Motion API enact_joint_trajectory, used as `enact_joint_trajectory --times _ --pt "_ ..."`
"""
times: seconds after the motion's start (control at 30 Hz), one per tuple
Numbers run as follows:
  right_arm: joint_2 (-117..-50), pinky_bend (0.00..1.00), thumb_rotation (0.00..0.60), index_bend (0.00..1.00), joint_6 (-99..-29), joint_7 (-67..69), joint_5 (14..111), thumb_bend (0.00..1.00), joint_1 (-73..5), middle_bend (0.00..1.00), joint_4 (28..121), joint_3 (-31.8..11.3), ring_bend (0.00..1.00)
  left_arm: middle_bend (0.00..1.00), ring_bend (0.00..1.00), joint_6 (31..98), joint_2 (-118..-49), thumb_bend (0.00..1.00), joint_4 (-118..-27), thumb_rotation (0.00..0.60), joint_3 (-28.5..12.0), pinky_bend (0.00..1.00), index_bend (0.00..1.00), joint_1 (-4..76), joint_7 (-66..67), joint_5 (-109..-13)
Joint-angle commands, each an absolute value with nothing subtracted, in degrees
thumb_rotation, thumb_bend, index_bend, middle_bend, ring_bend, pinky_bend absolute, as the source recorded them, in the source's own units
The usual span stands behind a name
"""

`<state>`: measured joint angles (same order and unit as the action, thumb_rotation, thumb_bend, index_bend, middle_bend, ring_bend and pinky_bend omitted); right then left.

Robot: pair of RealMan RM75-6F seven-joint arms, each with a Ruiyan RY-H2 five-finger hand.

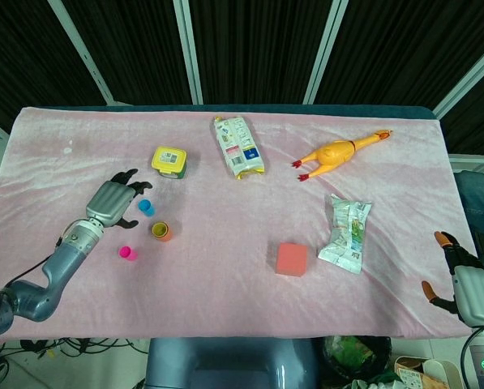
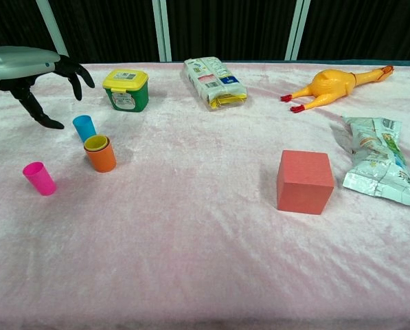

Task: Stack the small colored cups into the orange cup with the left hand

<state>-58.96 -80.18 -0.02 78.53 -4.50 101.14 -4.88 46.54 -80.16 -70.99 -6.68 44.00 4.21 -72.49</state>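
The orange cup stands upright on the pink cloth with a yellow cup nested inside it. A blue cup stands just behind and left of it. A pink cup stands apart, nearer the front left. My left hand hovers left of the blue cup, fingers spread, holding nothing. My right hand hangs off the table's right front corner, empty, with its fingers apart.
A green tub with a yellow lid sits behind the cups. Further right lie a snack bag, a rubber chicken, a red block and a crumpled wrapper.
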Motion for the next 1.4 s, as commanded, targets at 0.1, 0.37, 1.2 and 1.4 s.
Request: enact_joint_trajectory --times 0.1,0.37,1.2,1.4 --pt "-58.86 0.21 0.6 0.03 -80.17 0.19 78.19 0.26 -4.44 0.06 101.13 -4.99 0.16 0.34 0.0 44.06 -83.42 0.17 -66.47 0.6 -7.0 0.14 0.24 45.6 2.63 -72.34" --pt "-58.79 0.21 0.6 0.03 -80.05 0.41 78.18 0.26 -4.44 0.06 101.18 -4.96 0.16 0.35 0.0 42.46 -86.17 0.19 -61.83 0.6 -7.25 0.14 0.29 46.75 2.11 -72.0" --pt "-58.8 0.21 0.6 0.03 -79.86 0.51 78.21 0.26 -4.46 0.06 101.29 -4.87 0.16 0.46 0.03 40.66 -90.66 0.26 -54.62 0.6 -6.94 0.18 0.42 47.28 0.82 -71.95" --pt "-58.69 0.21 0.6 0.03 -79.71 0.74 77.91 0.26 -4.47 0.06 101.27 -4.96 0.16 0.49 0.05 40.92 -91.77 0.26 -53.19 0.6 -6.93 0.18 0.44 47.56 0.73 -72.59"
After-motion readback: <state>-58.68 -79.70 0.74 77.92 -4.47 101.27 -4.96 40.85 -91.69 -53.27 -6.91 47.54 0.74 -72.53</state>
